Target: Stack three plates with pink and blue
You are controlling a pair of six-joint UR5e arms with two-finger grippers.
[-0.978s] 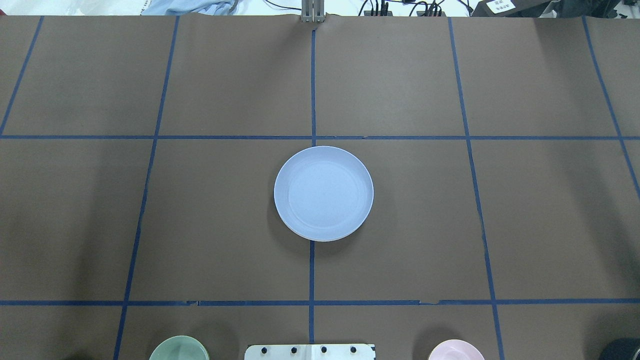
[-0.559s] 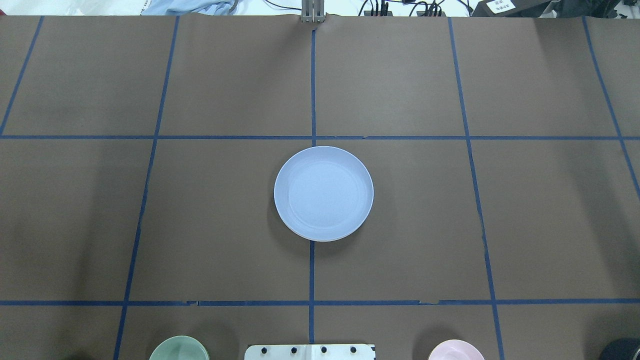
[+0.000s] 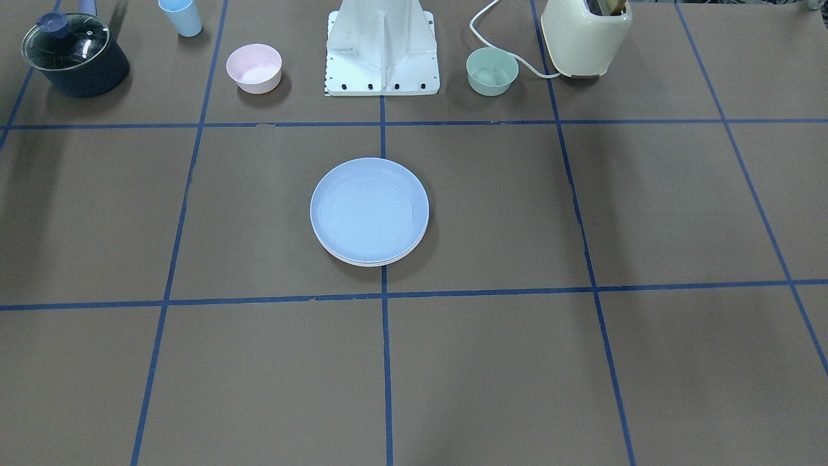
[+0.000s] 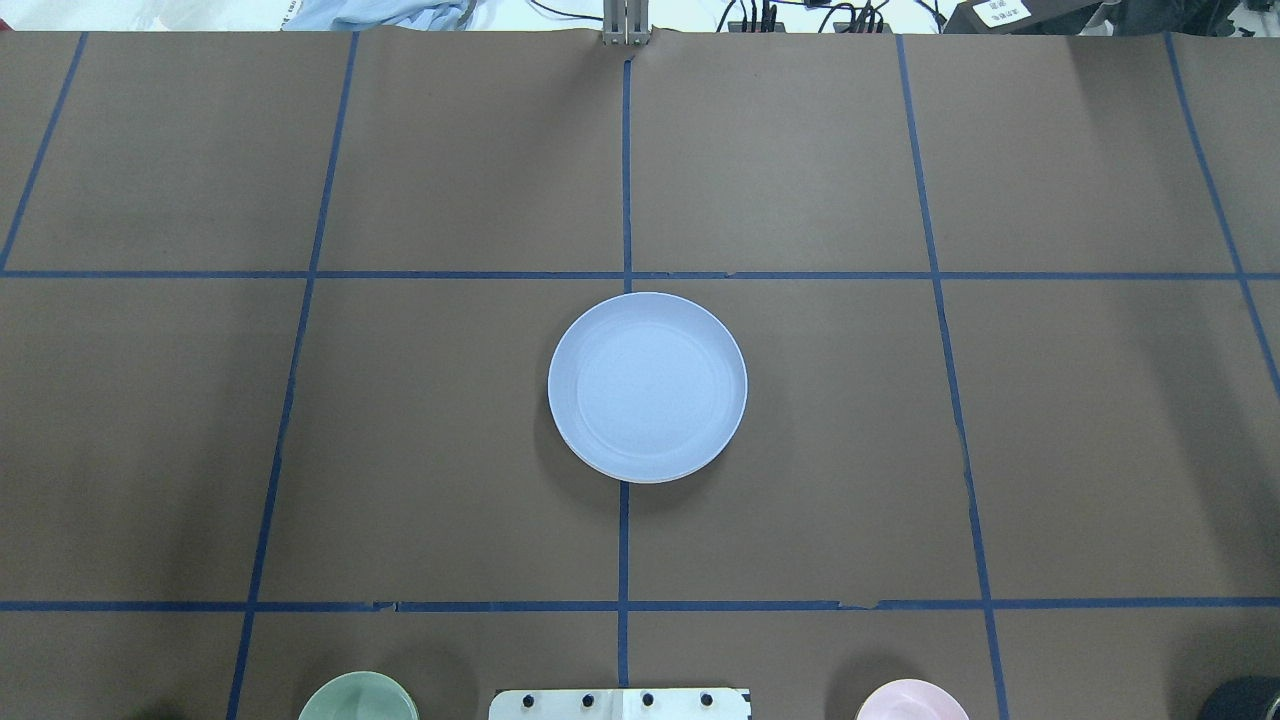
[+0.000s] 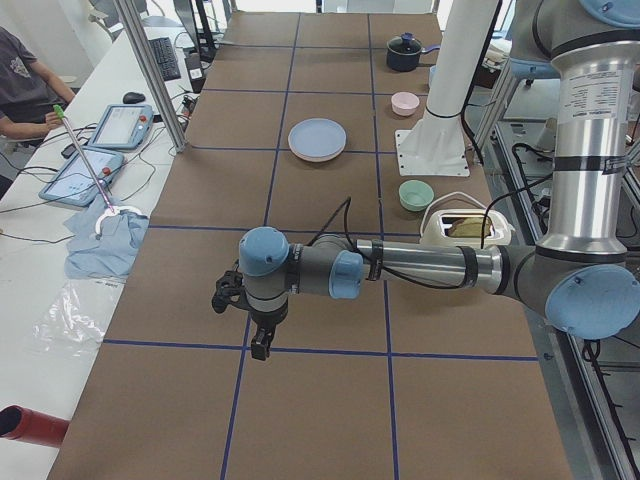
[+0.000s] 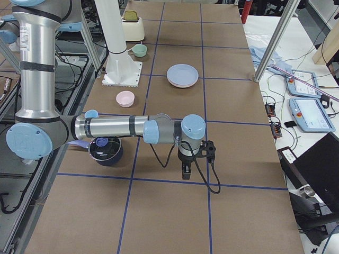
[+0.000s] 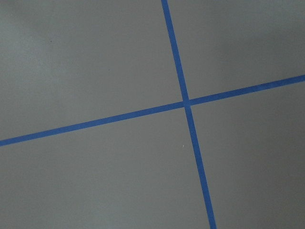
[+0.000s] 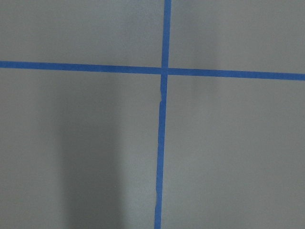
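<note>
A light blue plate [image 4: 647, 387] lies at the table's middle, on top of a stack; it also shows in the front view [image 3: 369, 210]. A pale pinkish rim [image 3: 362, 262] shows just under it. I cannot make out the cream-green plate. My left gripper [image 5: 258, 345] hangs over bare table far from the stack, at the table's left end. My right gripper [image 6: 184, 173] hangs over bare table at the right end. Both show only in the side views, so I cannot tell whether they are open or shut. The wrist views show only tape lines.
By the robot's base [image 3: 382, 52] stand a small pink bowl [image 3: 254, 68] and a small green bowl [image 3: 492, 71]. A lidded dark pot [image 3: 74, 54], a blue cup [image 3: 181, 16] and a cream toaster [image 3: 585, 35] stand along the same edge.
</note>
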